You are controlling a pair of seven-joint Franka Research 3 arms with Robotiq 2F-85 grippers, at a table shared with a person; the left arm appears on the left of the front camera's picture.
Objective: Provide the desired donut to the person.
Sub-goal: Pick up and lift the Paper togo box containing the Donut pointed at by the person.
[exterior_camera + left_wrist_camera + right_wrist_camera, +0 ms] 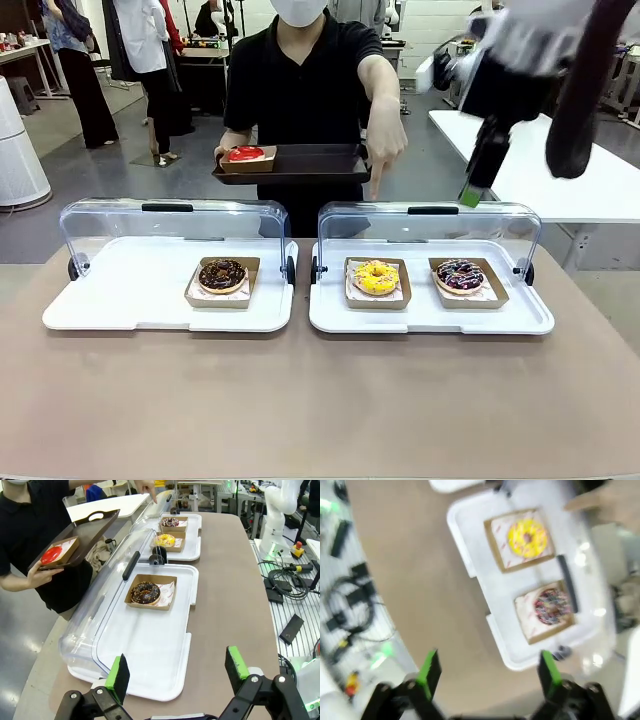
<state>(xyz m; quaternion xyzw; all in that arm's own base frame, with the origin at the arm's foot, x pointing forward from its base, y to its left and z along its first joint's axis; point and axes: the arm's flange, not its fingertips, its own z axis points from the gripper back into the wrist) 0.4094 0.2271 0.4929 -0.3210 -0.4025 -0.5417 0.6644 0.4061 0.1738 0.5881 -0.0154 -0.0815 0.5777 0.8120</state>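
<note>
Across the counter [320, 400], at its far side, the person [300, 70] in a black shirt holds a dark tray [310, 165] carrying a red donut [246, 153]. The person's other hand [385, 140] points a finger down at the yellow donut [376, 277]. That donut sits in its card box at the left of the right display tray [430, 318], beside a sprinkled donut [459, 274]. A chocolate donut [222, 274] sits on the left display tray [130, 300]. Both clear lids [175, 225] are swung up. The right end effector [474, 190] hangs blurred above the right tray's far edge.

From the left wrist, the left end effector [177, 672] stands wide apart and empty, up by the left end of the left display tray.

From the right wrist, in a blurred picture, the green pads stand wide with nothing between them, high above the yellow and sprinkled donuts.
</note>
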